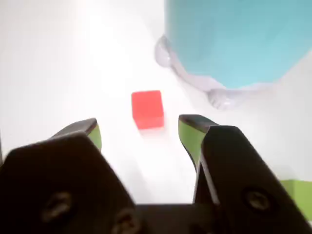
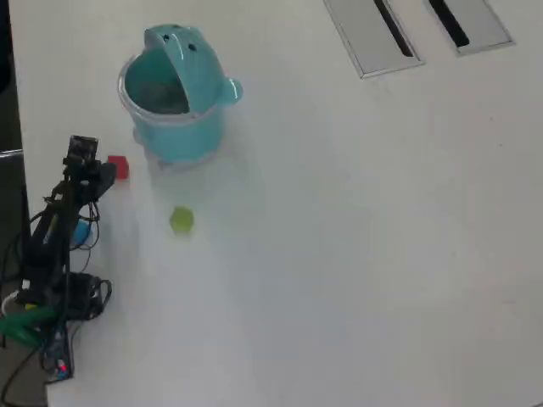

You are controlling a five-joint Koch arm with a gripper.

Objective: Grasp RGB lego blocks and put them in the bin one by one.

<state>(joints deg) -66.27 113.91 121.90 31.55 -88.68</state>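
Note:
A red block (image 1: 147, 108) lies on the white table just ahead of my gripper (image 1: 141, 127), whose green-padded jaws stand wide apart with nothing between them. From above, the red block (image 2: 118, 167) sits right at the gripper (image 2: 103, 172), left of the teal bin's base. The teal bin (image 2: 174, 102) stands with its lid flipped up; its wall (image 1: 234, 39) fills the upper right of the wrist view. A yellow-green block (image 2: 181, 220) lies below the bin. A light blue block (image 2: 81, 232) peeks out beside the arm, partly hidden by it.
Two grey slotted panels (image 2: 373, 34) are set into the table at the top right of the overhead view. The arm's base and cables (image 2: 51, 314) sit at the left table edge. White tabletop (image 2: 356, 254) stretches to the right.

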